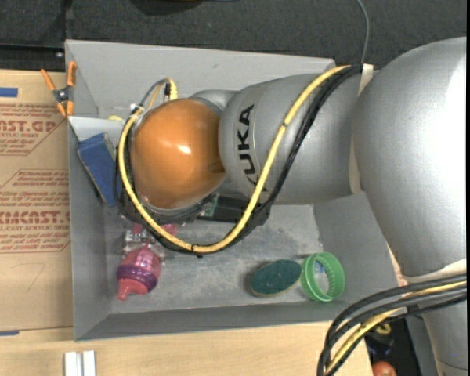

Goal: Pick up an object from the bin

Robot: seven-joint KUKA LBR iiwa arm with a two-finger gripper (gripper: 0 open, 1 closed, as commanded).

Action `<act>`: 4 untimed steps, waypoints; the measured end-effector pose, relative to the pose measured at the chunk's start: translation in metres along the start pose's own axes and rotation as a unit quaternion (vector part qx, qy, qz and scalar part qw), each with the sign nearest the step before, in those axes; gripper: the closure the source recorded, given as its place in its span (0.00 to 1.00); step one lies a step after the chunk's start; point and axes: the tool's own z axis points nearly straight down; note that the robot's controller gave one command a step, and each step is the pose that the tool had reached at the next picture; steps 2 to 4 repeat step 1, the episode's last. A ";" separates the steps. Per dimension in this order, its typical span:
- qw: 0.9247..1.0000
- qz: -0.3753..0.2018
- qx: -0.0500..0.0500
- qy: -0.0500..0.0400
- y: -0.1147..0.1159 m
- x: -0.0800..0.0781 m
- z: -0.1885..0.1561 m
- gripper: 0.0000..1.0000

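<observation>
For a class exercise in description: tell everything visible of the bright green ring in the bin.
The green ring is a round band, plastic by its look, with something pale inside its opening. It lies nearly flat on the bin floor, low in the view, close beside a dark green oval disc; whether they touch is unclear.

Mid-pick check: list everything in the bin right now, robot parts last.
blue box: one, blue, against the left wall, partly under the arm
bottle-shaped toy: one, pink and purple with a red tip, front-left corner
oval pad: one, dark green, near the front wall
ring: one, bright green, beside the pad on its right
bin: one, grey metal
arm: one, silver, reaching in from the right; its orange cover is over the bin's left half
</observation>
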 end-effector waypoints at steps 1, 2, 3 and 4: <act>1.000 0.001 0.003 -0.003 -0.002 -0.002 -0.029 1.00; 1.000 0.001 0.003 -0.003 -0.002 -0.002 -0.029 1.00; 1.000 0.001 0.003 -0.003 -0.002 -0.002 -0.029 1.00; 1.000 0.001 0.003 -0.003 -0.002 -0.002 -0.029 1.00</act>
